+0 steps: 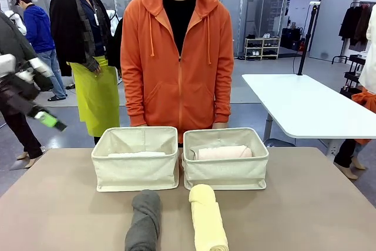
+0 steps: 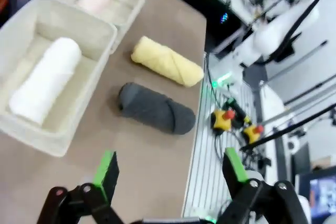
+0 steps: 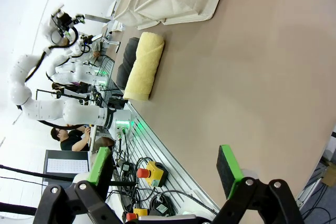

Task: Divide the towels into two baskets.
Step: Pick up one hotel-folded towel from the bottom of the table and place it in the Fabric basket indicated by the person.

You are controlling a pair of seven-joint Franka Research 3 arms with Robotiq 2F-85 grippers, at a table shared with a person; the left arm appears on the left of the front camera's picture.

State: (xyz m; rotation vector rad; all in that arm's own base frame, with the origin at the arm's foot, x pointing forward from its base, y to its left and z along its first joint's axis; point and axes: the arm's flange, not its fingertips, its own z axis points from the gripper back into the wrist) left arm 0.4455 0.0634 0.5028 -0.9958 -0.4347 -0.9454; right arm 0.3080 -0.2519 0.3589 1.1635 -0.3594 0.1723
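Nearest the front camera, a dark grey rolled terry towel [image 1: 144, 220] and a pale yellow rolled terry towel [image 1: 208, 218] lie side by side on the brown tabletop [image 1: 305, 204]. They are apart from each other, and each points lengthwise toward the baskets. Just beyond them stand two cream canvas baskets, side by side and nearly touching. The basket on the robot's left [image 1: 135, 174] holds a white rolled towel [image 1: 137, 154] lying across its floor. The basket on the robot's right [image 1: 226, 174] holds a pale pink rolled towel [image 1: 223, 152], also lying crosswise.

The job looks about half done: one roll sits in each basket, and the grey and yellow rolls are not yet in. By my judgement, one should go to each basket so the split comes out even.

Farther out, the left hand [image 2: 170, 166] hangs above the tabletop to the robot's left of the baskets. Its green-padded fingers are spread wide with nothing between them, and its wrist view looks down over the grey roll and the white one in its basket. The right hand [image 3: 164, 163] is likewise wide open and empty, well back from the yellow roll, looking across bare tabletop. At the far side, behind the baskets, a person in an orange hooded sweatshirt [image 1: 176, 57] stands with arms down.
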